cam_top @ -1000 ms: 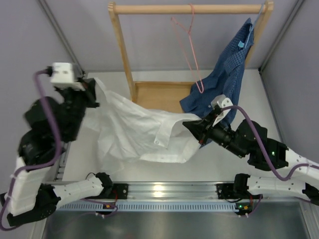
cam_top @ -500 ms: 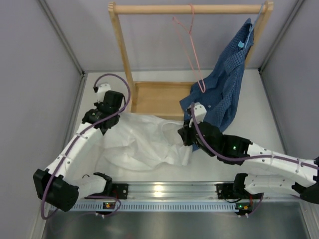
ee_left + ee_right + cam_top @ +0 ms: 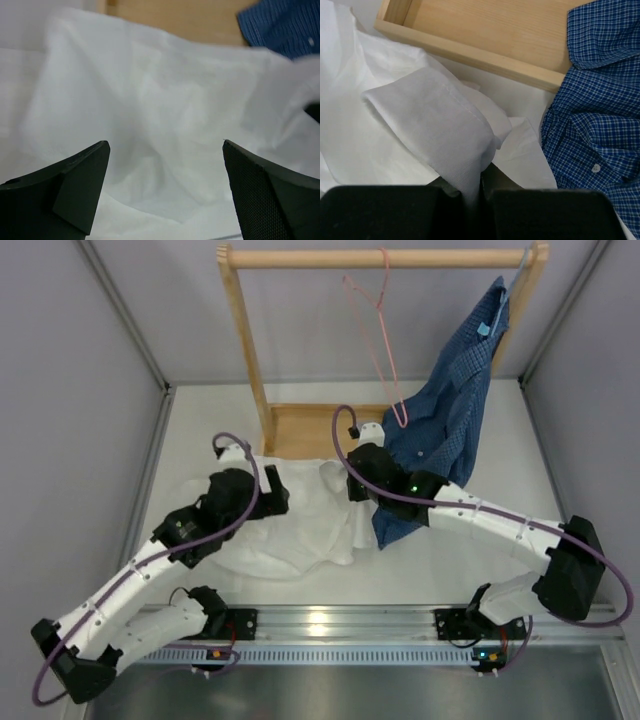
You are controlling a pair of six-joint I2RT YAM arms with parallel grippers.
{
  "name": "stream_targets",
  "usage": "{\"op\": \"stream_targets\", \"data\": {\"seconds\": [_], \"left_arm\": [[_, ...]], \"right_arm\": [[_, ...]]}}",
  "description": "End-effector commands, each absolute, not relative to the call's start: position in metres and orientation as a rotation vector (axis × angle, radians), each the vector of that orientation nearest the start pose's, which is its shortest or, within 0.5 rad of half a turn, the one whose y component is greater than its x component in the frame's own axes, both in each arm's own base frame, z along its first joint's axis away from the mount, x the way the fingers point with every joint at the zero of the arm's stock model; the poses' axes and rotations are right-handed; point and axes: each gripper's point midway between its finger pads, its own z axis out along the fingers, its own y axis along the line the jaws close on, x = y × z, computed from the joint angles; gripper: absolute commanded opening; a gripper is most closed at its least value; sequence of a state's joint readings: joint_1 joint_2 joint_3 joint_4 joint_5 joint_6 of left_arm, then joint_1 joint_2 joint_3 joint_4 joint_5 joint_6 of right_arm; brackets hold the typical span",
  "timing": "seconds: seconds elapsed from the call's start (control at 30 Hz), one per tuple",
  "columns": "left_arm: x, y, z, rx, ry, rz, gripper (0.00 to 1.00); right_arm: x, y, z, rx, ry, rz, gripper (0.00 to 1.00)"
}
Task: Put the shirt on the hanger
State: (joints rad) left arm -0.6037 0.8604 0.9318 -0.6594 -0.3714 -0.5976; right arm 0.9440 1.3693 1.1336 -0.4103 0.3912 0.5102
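A wooden rack point(image 3: 245, 340) stands at the worktop's point(image 3: 190, 420) far edge — a dark blue checked shirt point(image 3: 455, 390) hangs from its rail's point(image 3: 300, 258) right end, reaching the worktop.

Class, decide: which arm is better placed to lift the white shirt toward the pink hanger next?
Right, probably: the right gripper is shut on a fold of the shirt, nearer the hanger. The left gripper is open, holding nothing.

Lab cell: grey panels point(image 3: 60, 390), aluminium rail point(image 3: 340, 624)
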Motion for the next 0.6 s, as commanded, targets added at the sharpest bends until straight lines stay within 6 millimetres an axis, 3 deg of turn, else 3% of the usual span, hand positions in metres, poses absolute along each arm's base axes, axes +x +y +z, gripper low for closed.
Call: {"op": "stream_targets", "data": {"seconds": [0.0, 0.17, 0.27, 0.3, 0.4, 0.57], "left_arm": [[0.225, -0.181, 0.221, -0.153, 2.084, -0.486, 0.98], [0.212, -0.233, 0.217, -0.114, 2.030, -0.486, 0.98], [0.224, -0.238, 0.205, -0.182, 1.995, -0.431, 0.95], [0.228, -0.238, 0.201, -0.200, 1.983, -0.416, 0.82], [0.237, -0.255, 0.200, -0.212, 1.942, -0.451, 0.64], [0.257, -0.260, 0.200, -0.232, 1.892, -0.395, 0.63]], "right_arm": [[0.278, 0.303, 0.202, -0.239, 2.185, 0.436, 0.00], [0.274, 0.315, 0.191, -0.254, 2.213, 0.458, 0.00], [0.268, 0.319, 0.198, -0.259, 2.191, 0.482, 0.00], [0.266, 0.321, 0.200, -0.265, 2.185, 0.497, 0.00], [0.261, 0.322, 0.207, -0.270, 2.164, 0.538, 0.00], [0.250, 0.323, 0.217, -0.285, 2.133, 0.624, 0.00]]}}
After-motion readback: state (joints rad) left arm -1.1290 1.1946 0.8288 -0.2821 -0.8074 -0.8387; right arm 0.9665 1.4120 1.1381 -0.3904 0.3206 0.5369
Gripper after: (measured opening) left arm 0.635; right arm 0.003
